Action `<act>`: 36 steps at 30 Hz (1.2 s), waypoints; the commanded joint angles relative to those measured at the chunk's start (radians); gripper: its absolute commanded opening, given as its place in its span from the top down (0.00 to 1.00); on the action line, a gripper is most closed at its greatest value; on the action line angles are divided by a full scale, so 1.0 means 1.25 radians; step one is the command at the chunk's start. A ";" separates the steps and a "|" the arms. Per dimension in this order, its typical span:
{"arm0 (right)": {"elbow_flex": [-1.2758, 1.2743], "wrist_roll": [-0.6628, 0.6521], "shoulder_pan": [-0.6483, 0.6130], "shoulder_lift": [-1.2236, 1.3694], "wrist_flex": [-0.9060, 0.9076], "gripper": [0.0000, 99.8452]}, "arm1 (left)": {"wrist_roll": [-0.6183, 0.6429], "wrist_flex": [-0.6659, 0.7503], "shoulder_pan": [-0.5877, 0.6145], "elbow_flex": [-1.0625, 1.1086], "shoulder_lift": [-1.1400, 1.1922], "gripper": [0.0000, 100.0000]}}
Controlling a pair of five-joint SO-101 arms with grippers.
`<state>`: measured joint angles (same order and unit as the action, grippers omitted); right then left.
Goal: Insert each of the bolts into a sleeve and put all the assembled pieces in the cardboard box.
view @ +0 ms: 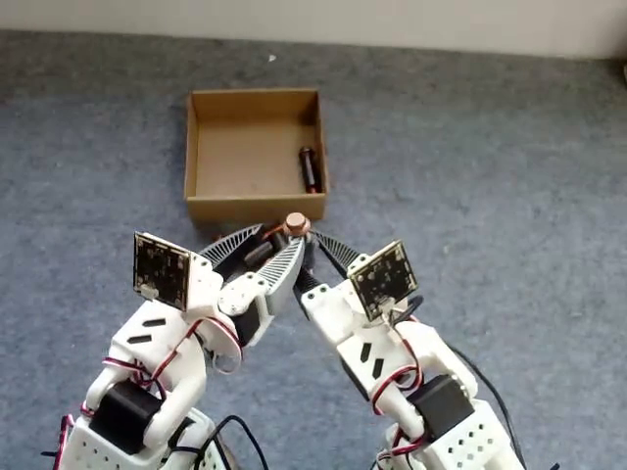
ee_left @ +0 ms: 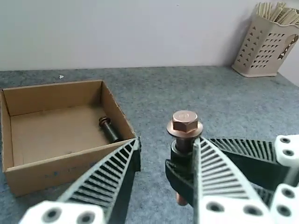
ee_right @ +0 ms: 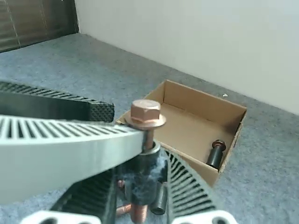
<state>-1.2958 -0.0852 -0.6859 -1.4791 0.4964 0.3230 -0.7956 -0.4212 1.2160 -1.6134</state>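
While right hand (ee_right: 142, 183) grips sleeve (ee_right: 145, 169), bolt (ee_left: 185, 122) shank mostly hidden, left hand (ee_left: 166, 143) agape.

The high camera looks steeply down on the grey carpeted table (view: 509, 147). Each wrist camera sits low, close to the copper hex-head bolt (ee_left: 185, 123) in its black sleeve (ee_left: 181, 150), facing the open brown cardboard box (ee_left: 51, 98), which all three views share.

I log by colour:
- bolt (ee_left: 185, 123): copper
- sleeve (ee_left: 181, 150): black
- cardboard box (view: 201, 157): plain brown
- desk (view: 490, 147): flecked grey
- left claw (ee_left: 164, 143): white, black ribbing
- right claw (ee_right: 145, 170): black, ribbed
- holder (ee_left: 264, 49): beige, triangle cut-outs
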 commanded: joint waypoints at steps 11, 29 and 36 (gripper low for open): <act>-0.033 0.006 0.160 -0.017 -0.033 0.99 | -0.142 -0.004 -0.004 -0.045 0.002 0.80; -0.143 0.000 0.235 -0.015 -0.034 0.99 | -0.320 -0.264 0.445 -0.093 0.002 0.92; -0.164 0.000 0.236 -0.015 -0.034 0.99 | -0.320 -0.260 0.563 0.068 0.002 0.92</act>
<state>-1.5228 -0.0852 -0.4035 -1.4853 0.4948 -0.0667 -1.1316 0.2447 1.2467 -1.6149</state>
